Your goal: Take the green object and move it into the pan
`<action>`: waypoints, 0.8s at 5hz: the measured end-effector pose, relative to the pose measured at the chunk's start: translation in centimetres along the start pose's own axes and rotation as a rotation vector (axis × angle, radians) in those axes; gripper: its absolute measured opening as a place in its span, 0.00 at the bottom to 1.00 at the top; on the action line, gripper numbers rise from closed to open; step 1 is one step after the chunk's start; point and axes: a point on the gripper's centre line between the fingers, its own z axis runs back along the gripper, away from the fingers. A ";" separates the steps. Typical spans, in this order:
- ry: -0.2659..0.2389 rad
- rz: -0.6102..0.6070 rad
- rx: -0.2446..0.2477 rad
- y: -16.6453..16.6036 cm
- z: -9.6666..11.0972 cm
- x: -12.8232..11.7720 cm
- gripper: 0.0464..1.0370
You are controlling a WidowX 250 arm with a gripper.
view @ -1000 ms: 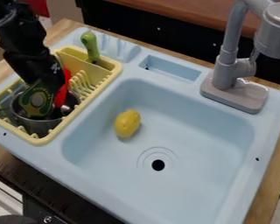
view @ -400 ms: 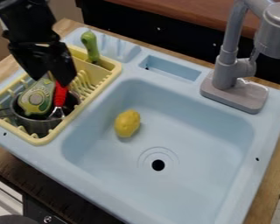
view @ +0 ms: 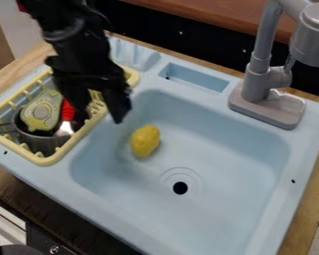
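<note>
Over the right side of the yellow drying rack, the gripper [view: 97, 110] hangs open with its fingers apart, one over the rack and the other near the sink's upper left edge. The green object [view: 41, 112], shaped like an avocado half, leans inside the grey metal pan [view: 41, 143], its lower end within the rim. It is left of the gripper and not touching it. The pan sits in the rack with its handle toward the left edge.
A red-handled utensil [view: 68, 112] stands in the pan beside the green object. The yellow rack [view: 50, 159] borders the light blue sink [view: 229, 149], which holds a yellow oval object [view: 145, 141]. A grey faucet [view: 258, 74] rises at the upper right.
The gripper was low over the pan at the green object, then rose off it and moved right. The green object stays in the pan, and the green-handled item is now hidden behind the arm.
</note>
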 end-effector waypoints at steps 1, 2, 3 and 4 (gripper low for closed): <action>-0.032 0.009 -0.005 -1.7 -0.5 0.7 0.96; -0.027 0.024 -0.012 -3.2 -0.9 0.9 0.96; -0.015 0.037 0.003 -4.3 -1.7 1.0 0.96; -0.018 0.051 0.028 -5.1 -2.3 1.5 0.96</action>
